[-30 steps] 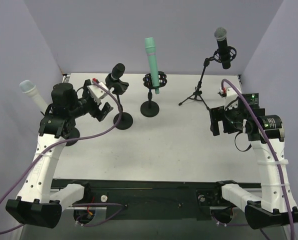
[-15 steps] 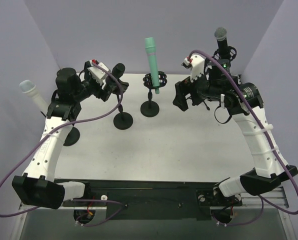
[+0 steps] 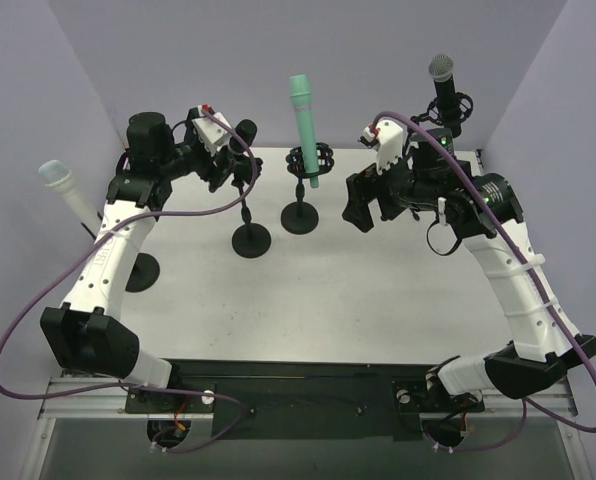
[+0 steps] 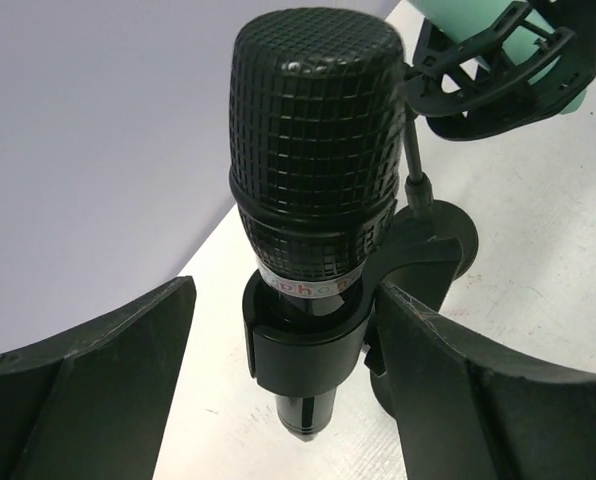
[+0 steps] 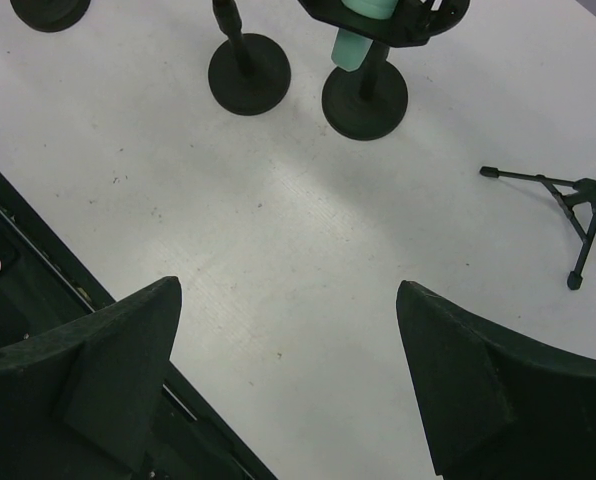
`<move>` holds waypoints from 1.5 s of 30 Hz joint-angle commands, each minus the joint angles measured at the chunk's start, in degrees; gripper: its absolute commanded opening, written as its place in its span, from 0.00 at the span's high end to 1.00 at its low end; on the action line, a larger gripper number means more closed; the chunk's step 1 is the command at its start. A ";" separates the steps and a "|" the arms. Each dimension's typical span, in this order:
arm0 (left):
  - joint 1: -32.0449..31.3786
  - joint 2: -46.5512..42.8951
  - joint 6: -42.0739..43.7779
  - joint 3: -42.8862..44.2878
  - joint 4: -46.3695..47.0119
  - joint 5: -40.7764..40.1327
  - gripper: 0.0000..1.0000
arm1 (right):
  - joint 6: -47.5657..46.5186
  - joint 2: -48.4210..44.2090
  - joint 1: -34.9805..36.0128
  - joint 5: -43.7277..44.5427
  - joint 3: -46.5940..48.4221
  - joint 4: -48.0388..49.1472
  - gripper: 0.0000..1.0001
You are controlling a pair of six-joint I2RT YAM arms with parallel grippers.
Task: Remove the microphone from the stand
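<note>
The left hand (image 3: pixel 228 165) is spread wide on either side of the black microphone (image 4: pixel 313 150), which sits ungripped in the clip (image 4: pixel 303 345) of its stand (image 3: pixel 250 240), while the right hand (image 3: pixel 362 205) hangs released over the white surface (image 3: pixel 378 300).

Plain lavender walls (image 3: pixel 278 60) fill upper frame, both sides too. White table (image 3: pixel 328 300), faint scuffs, even light. Black rail (image 3: pixel 308 385) along bottom edge.

Bright, even overhead light; pale sheen on the matte white tabletop (image 5: pixel 308 210), soft shadows beside the round black stand bases (image 5: pixel 249 74)
</note>
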 commanded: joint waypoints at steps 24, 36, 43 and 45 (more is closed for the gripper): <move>-0.11 -3.01 -3.60 -0.57 -5.49 6.58 1.00 | -0.13 0.21 0.19 -1.06 -0.27 0.66 0.16; -3.08 -8.81 -11.34 -4.18 -2.75 10.10 1.00 | 0.13 1.97 0.19 -1.33 2.81 0.75 0.16; -13.09 -15.05 -5.64 -9.63 -3.35 2.73 1.00 | -2.59 1.71 0.19 -0.01 2.89 0.31 0.16; -15.92 -15.50 -5.28 -9.55 -4.50 0.87 1.00 | -3.82 1.36 0.01 0.26 4.03 0.31 0.17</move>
